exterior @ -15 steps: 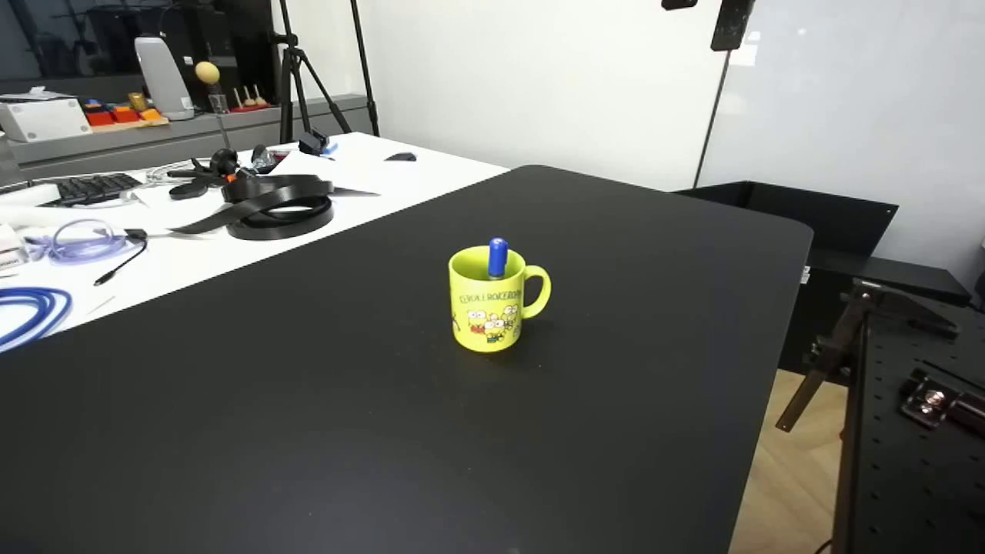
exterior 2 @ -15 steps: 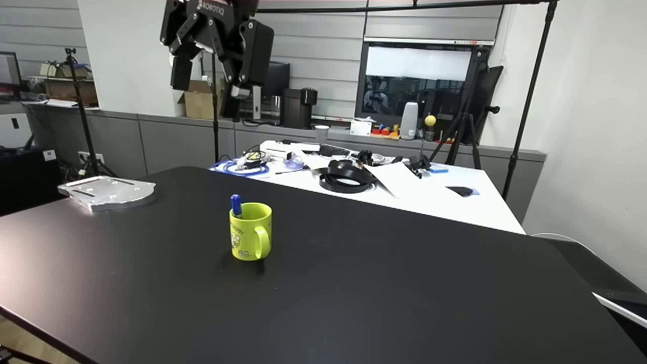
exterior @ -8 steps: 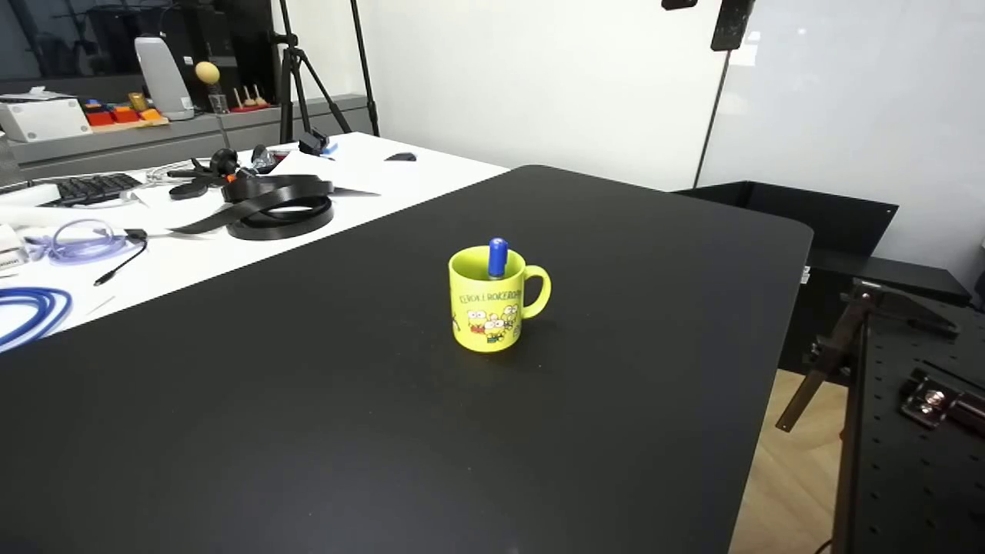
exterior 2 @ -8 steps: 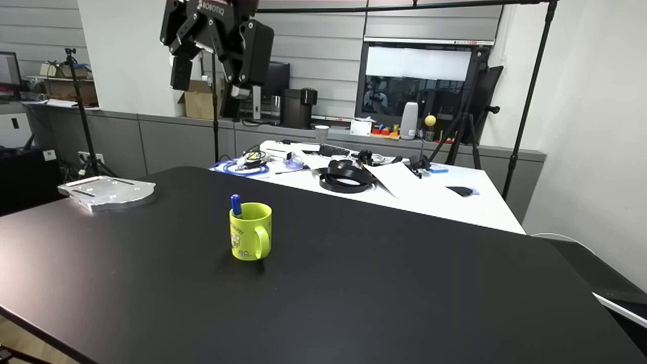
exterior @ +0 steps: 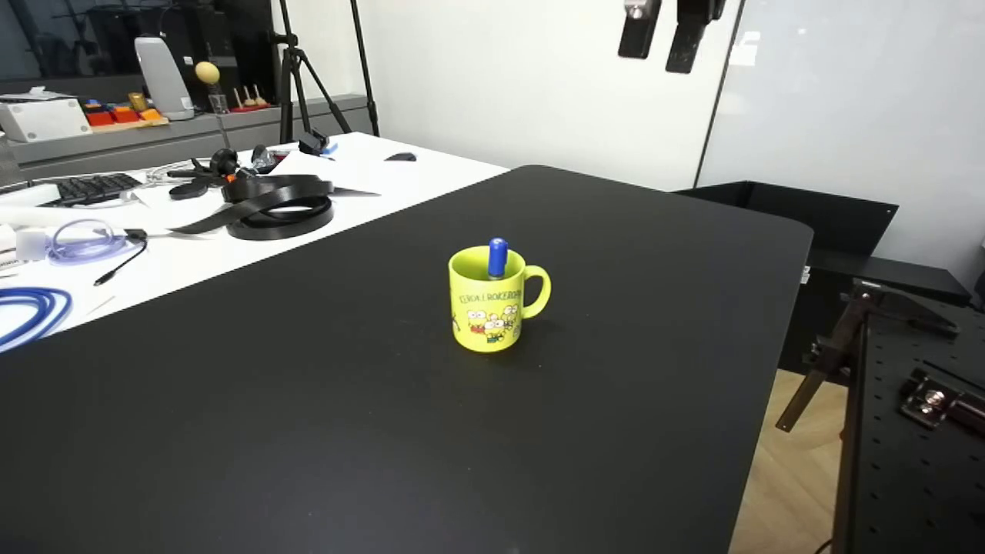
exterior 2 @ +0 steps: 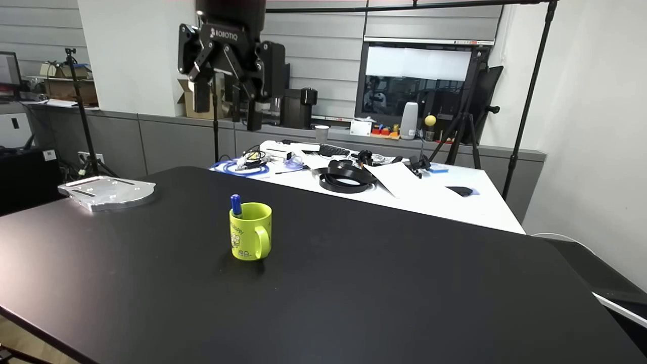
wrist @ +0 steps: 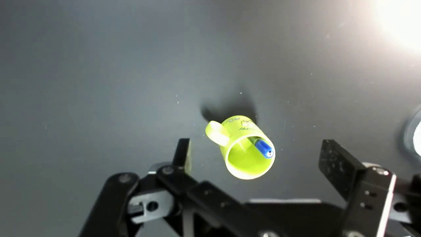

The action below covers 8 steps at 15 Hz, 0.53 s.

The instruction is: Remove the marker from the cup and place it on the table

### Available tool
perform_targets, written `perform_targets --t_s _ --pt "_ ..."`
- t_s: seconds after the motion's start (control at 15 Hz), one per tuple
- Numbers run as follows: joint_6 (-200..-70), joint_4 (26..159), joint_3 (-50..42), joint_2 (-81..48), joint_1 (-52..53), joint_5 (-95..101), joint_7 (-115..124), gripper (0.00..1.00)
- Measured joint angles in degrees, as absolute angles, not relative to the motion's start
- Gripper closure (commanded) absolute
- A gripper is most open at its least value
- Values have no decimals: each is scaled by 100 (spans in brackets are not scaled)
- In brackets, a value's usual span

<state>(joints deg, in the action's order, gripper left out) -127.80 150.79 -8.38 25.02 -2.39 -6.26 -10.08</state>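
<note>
The yellow mug stands upright on the black table in both exterior views, mug (exterior: 486, 319) and table (exterior: 346, 438), mug (exterior 2: 244, 240) and table (exterior 2: 364, 298). The blue marker leans inside the mug with its blue end above the rim, in both exterior views (exterior: 498, 258) (exterior 2: 236, 204); its lower part is hidden by the mug. My gripper is high above the table, in both exterior views (exterior: 657, 54) (exterior 2: 228, 114), open and empty. In the wrist view the mug (wrist: 235, 131) and marker (wrist: 263, 147) show between the wide-apart fingers (wrist: 256, 154), well below them.
A white table (exterior: 415, 181) with cables, a keyboard and a black strap roll (exterior: 281, 208) adjoins the black table; it also shows in an exterior view (exterior 2: 429, 199). A silver metal plate (exterior 2: 108, 193) lies at the black table's far left corner there. The mug's handle points away from the marker.
My gripper has moved down and sideways, rightward in an exterior view and leftward in the opposite one, and hangs more upright. It stays open. The mug and marker have not moved.
</note>
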Motion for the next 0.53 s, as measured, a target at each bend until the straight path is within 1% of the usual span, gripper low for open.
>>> perform_targets --t_s 0.53 --pt "-15807 15625 -315 1368 144 -333 -1175 0"
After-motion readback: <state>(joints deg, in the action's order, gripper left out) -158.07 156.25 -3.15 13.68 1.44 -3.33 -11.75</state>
